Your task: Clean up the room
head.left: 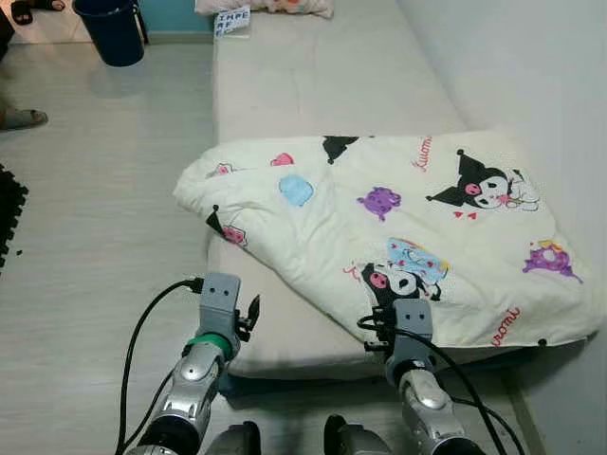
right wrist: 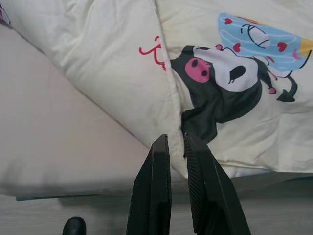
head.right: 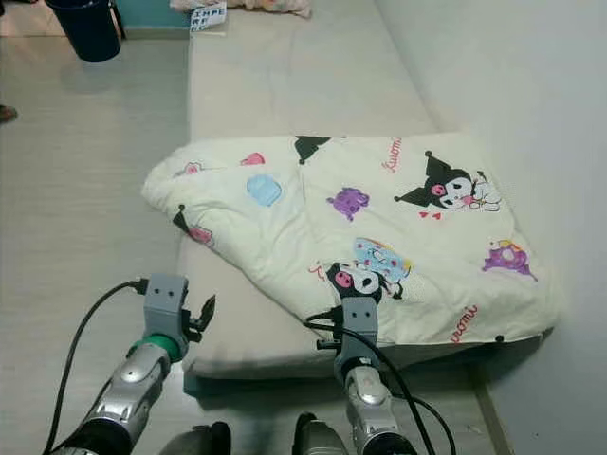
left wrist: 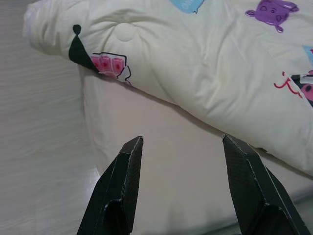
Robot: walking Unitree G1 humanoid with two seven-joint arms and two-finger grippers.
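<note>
Right hand [right wrist: 175, 139] pinching quilt [head.left: 398, 227] edge; left hand [left wrist: 183, 142] spread over mattress [head.left: 285, 85]; bucket [head.left: 109, 28] far.

One quilt [head.left: 398, 227], one mattress [head.left: 303, 76], one bucket [head.left: 111, 28], two grippers.

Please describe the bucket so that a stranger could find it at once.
Start at the long mattress by the wall, with the cartoon-print blanket on it. At its far end, on the floor to the robot's left, stands the bucket. It is dark blue, unlike the pale bedding nearby.
</note>
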